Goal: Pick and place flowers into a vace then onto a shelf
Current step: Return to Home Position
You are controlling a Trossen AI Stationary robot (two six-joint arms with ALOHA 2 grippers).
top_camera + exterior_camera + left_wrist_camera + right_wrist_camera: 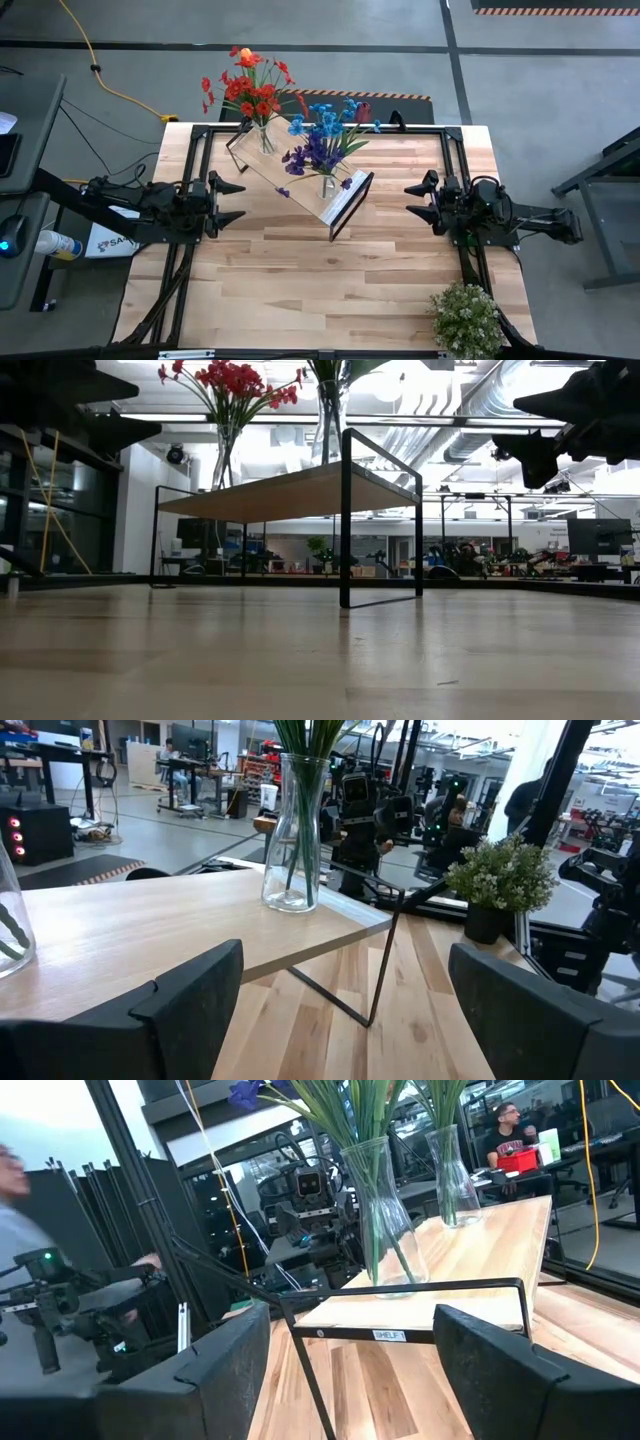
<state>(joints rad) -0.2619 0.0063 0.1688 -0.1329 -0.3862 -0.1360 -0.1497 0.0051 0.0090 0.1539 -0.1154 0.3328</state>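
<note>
Left hand [241, 201] and right hand [408, 200] both spread, empty; the shelf [298, 188] between them carries flowers [250, 95] in vases [266, 138].

**What you can't make out here**

Low view clips the blue-flower vase [331, 410] at the top edge, so its heads are out of shot. Left wrist view loses them too. Only green stems [300, 740] show, and the red-flower vase [10, 935] is a sliver at the picture's edge. Right wrist view has a smeared person [20, 1240] half out of frame. From above, the bushy plant [466, 322] runs off the bottom edge, and both glass vases are hard to pick out under the flowers [325, 135].
</note>
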